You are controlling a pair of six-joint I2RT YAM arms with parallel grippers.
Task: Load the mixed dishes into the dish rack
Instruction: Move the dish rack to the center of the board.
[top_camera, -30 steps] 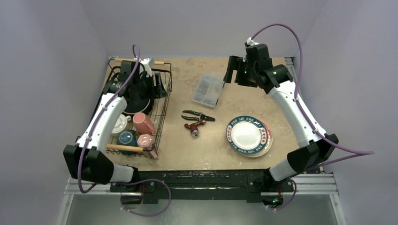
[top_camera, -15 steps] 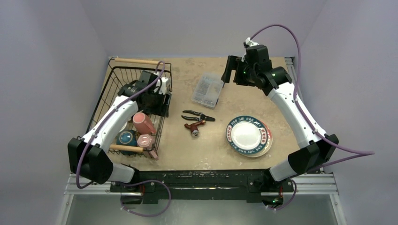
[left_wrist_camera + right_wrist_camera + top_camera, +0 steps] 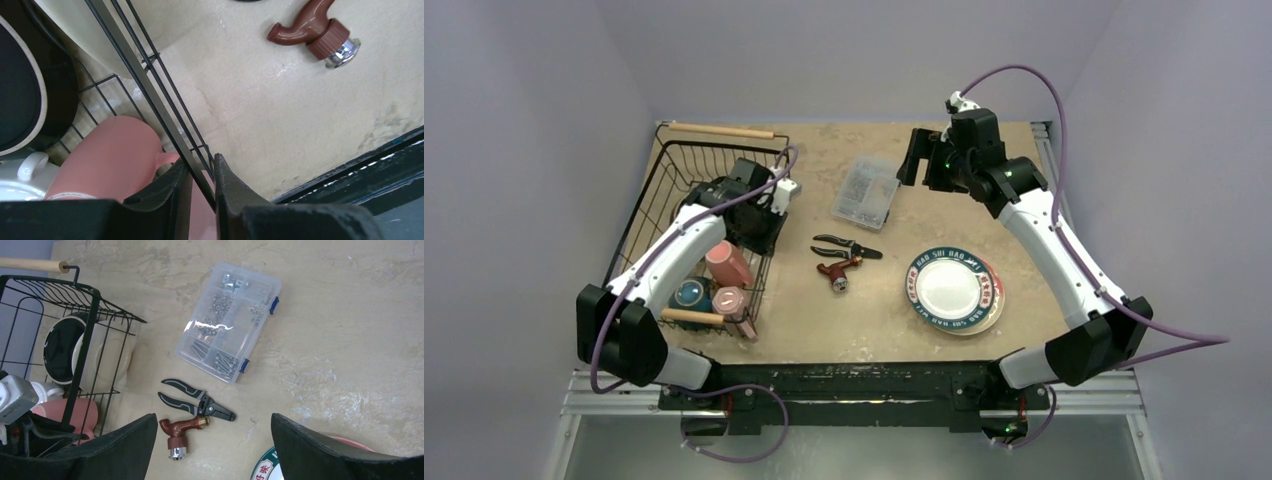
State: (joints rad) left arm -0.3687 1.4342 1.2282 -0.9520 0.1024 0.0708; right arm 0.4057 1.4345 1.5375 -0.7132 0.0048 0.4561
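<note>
**Loading of the dish rack (image 3: 679, 160), partly done.** A pink mug (image 3: 110, 160), a dark cream-edged plate (image 3: 20, 90) and a white cup (image 3: 27, 170) are seen inside the rack, which is set at the left of the table (image 3: 824, 335). The stacked plates (image 3: 954, 290) are seen on the table at the right, well apart from the rack.

The left gripper (image 3: 200, 162) is shown at the rack's right wall. Its jaws are nearly together with a rim wire between them, apparently clamped on that wire and not on a dish. The right gripper (image 3: 213, 416) is held above the far side of the table, jaws wide apart and empty.

Hazards, as judged:
- If the left arm is moved while the wire is pinched, the rack may be dragged or tilted, and the mug beside the wall knocked against its neighbours.
- The plates lie flat, so a pinch on the rim may slip.
- The brown tap (image 3: 320, 35) and the pliers (image 3: 197, 402), lying between rack and plates, could be struck in transit.
</note>
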